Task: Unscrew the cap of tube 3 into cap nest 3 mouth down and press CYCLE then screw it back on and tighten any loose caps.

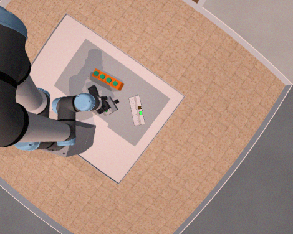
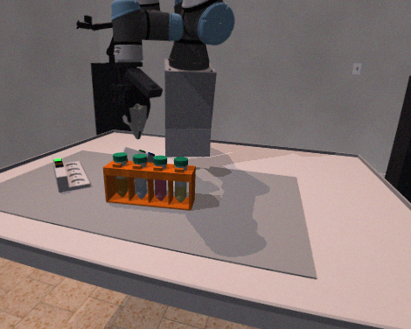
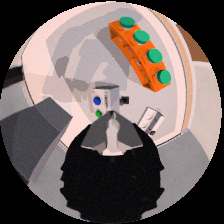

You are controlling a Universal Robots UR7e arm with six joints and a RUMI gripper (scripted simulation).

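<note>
- White cap tray (image 1: 133, 108) (image 2: 79, 175) (image 3: 150, 119), one, at left in the exterior view; one green lamp (image 1: 140, 112) (image 2: 58, 160) is lit.
- Fingers (image 1: 107, 104) (image 2: 137, 136), two, shut, hold nothing, above the two keys, one blue (image 2: 150, 154) (image 3: 97, 101), one green (image 2: 142, 151) (image 3: 99, 114).
- Orange rack (image 1: 121, 86) (image 2: 149, 205) (image 3: 156, 86): four tubes, four caps; tube 3's cap (image 1: 108, 80) (image 2: 140, 157) (image 3: 154, 55) is on. Surface (image 2: 336, 205) edges are well apart.
</note>
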